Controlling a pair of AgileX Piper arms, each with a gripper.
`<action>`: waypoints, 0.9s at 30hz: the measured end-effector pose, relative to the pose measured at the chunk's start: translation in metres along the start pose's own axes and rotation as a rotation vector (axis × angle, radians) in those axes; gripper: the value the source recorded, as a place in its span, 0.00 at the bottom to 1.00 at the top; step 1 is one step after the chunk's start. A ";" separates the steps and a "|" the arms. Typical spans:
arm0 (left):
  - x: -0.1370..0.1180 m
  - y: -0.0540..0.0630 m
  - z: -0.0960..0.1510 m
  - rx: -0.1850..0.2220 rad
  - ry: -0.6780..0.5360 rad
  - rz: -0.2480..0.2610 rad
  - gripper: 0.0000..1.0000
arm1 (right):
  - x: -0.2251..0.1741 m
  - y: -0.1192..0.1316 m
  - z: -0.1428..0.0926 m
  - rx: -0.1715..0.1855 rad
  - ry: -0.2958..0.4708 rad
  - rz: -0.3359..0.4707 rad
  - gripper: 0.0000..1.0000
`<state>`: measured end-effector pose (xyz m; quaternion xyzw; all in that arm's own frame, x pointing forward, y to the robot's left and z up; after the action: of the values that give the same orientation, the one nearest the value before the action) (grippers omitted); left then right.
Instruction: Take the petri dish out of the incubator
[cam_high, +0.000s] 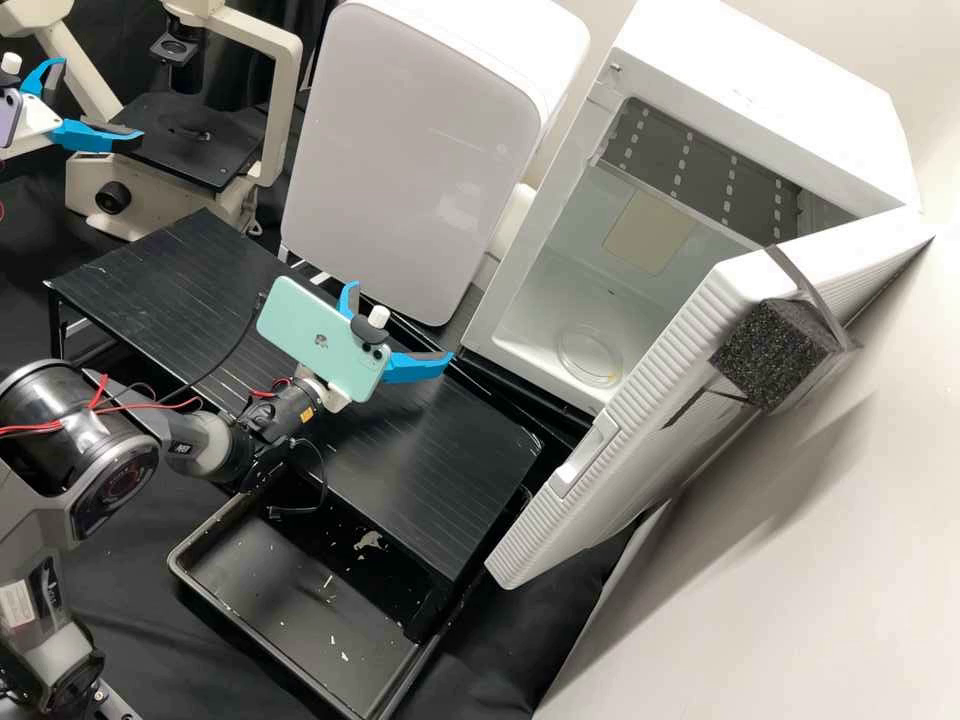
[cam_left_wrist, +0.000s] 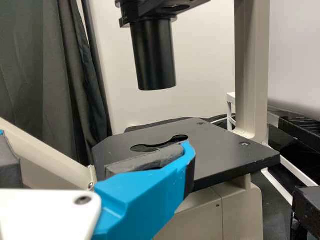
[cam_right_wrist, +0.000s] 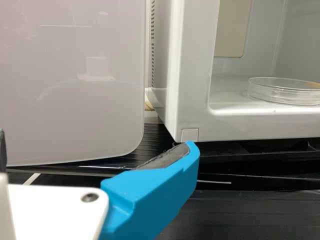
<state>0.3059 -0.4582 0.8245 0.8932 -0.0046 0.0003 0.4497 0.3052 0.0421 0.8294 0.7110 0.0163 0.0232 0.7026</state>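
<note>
Nearest, in the high view, a shallow black tray (cam_high: 270, 590) is being partly overhung by the slatted black surface (cam_high: 430, 460). Above that surface, the right end effector (cam_high: 400, 320) is being held with its two blue fingers well apart; a mint-green phone (cam_high: 310, 325) is being carried just behind them. One fingertip is being shown close to the incubator's lower front corner, but whether contact is being made cannot be told.

The ribbed white door (cam_high: 690, 365) is being held open, with a black foam block (cam_high: 770, 355) being borne on it. Beyond the opening, the clear petri dish (cam_high: 590, 355) is being supported flat on the floor of the white incubator (cam_high: 770, 80), near its front edge. Beside the incubator, a pale-fronted appliance (cam_high: 410, 150) is being seen.

Farther off, the left end effector (cam_high: 102, 98) is being held, fingers likewise spread, by the black stage (cam_high: 180, 150) of a microscope (cam_high: 285, 110); whether the stage is being touched cannot be told.
</note>
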 end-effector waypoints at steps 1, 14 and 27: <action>0.000 0.000 0.000 0.000 0.000 0.000 1.00 | 0.000 0.000 0.000 0.000 0.000 0.000 1.00; 0.000 0.000 0.000 0.000 0.000 0.000 1.00 | -0.031 0.014 0.018 0.020 0.009 0.067 1.00; 0.000 0.000 0.000 0.000 0.000 0.000 1.00 | -0.063 0.082 0.088 0.080 -0.127 0.284 1.00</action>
<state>0.3059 -0.4582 0.8245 0.8932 -0.0046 0.0003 0.4497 0.2466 -0.0503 0.9094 0.7335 -0.1279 0.0766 0.6631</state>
